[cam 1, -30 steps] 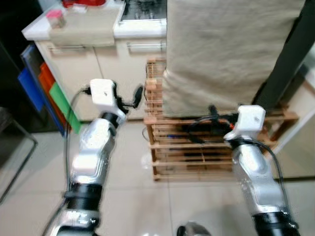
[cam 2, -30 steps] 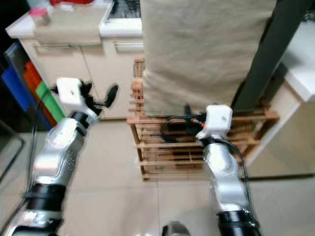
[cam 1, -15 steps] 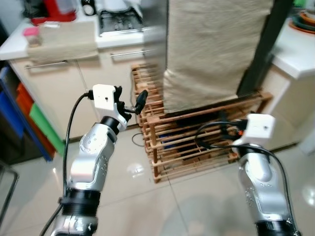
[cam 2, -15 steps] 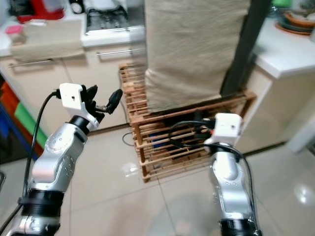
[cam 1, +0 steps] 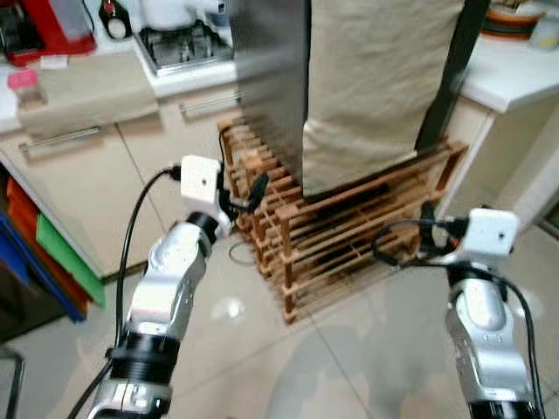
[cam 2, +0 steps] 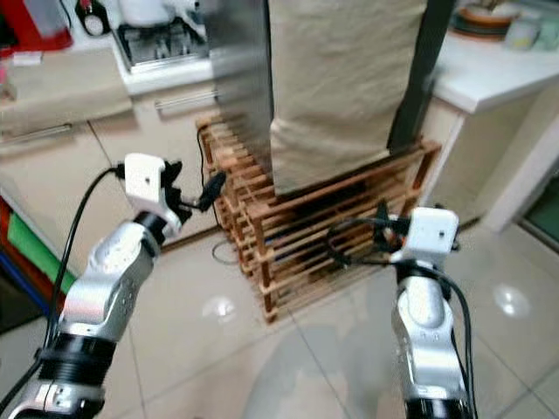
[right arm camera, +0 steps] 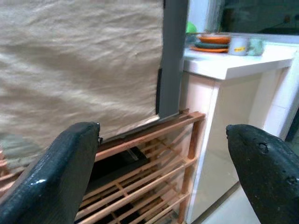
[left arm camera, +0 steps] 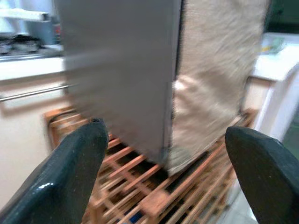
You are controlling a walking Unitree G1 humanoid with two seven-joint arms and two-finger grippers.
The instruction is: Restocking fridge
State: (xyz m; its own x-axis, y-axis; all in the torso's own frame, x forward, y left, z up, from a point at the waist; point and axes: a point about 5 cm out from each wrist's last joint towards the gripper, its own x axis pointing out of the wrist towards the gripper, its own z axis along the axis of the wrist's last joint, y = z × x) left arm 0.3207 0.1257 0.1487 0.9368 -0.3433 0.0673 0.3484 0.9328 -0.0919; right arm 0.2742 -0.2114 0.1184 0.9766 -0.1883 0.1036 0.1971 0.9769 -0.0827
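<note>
The fridge (cam 1: 271, 87) is a tall grey box whose front hangs under a beige cloth (cam 1: 376, 78); its door looks closed. It stands on a low wooden slatted rack (cam 1: 349, 236). My left gripper (cam 1: 244, 196) is open, held up close to the rack's left corner, apart from it. In the left wrist view its fingers (left arm camera: 70, 172) frame the fridge's grey side. My right gripper (cam 1: 428, 234) is open in front of the rack's right part, holding nothing. The right wrist view looks between its fingertips (right arm camera: 56, 177) at the cloth and the rack.
A cream counter with cabinets (cam 1: 79, 131) runs along the left, bearing a hob (cam 1: 179, 44) and a red appliance (cam 1: 35, 26). Coloured boards (cam 1: 52, 253) lean at its foot. A white counter (cam 1: 515, 70) with dishes stands right of the fridge. Glossy tiles (cam 1: 349, 349) lie in front.
The whole picture has shifted, so the camera has moved: the fridge's grey side has come into view, and more of the right counter shows. Both arms keep much the same raised pose, grippers still open.
</note>
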